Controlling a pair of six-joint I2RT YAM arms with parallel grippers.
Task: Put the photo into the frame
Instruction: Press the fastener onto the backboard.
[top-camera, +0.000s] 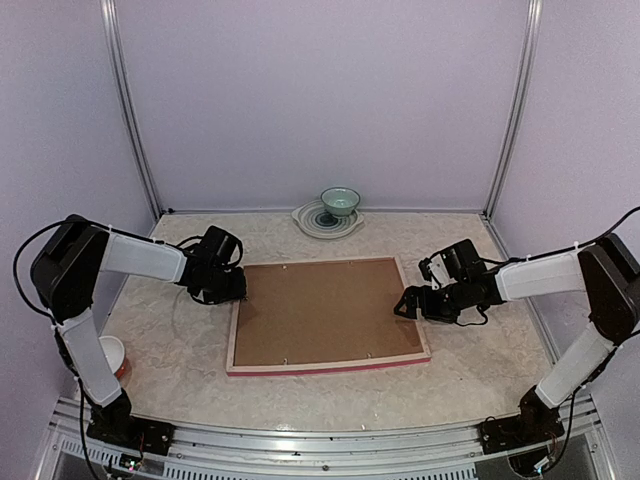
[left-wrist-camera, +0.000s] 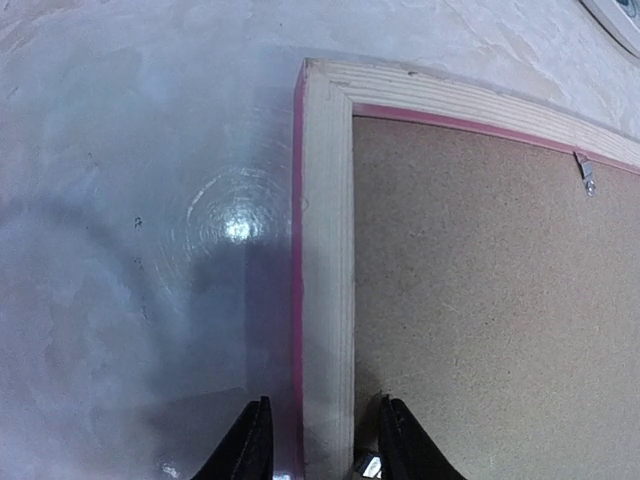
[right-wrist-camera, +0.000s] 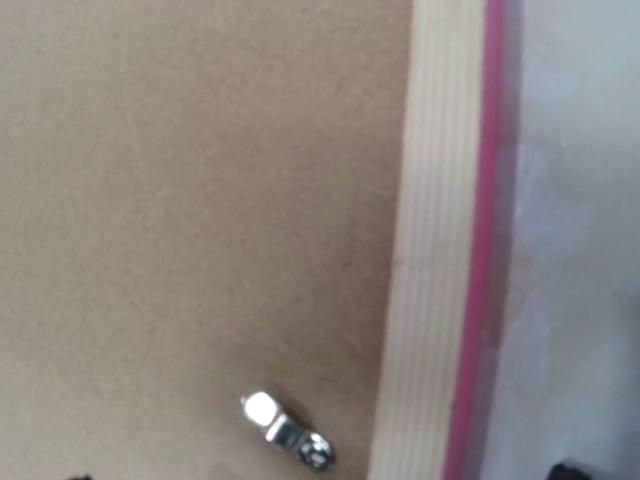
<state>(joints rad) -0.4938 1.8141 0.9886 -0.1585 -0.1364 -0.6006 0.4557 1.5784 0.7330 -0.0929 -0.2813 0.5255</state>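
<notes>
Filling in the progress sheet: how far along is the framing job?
Looks done: the brown backing board sits inside the face-down frame; the photo is hidden, presumably underneath. In hand: the left gripper straddles the frame's left rail, open; the right gripper hangs open over the right side. Left: probably checking the metal clips and turning the frame over.

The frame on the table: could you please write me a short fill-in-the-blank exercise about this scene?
The frame lies face ____ on the table.
The backing board inside it is ____ in colour.
The left gripper straddles the frame's ____ rail.
The green bowl sits on a ____.
Missing: down; brown; left; plate.
</notes>
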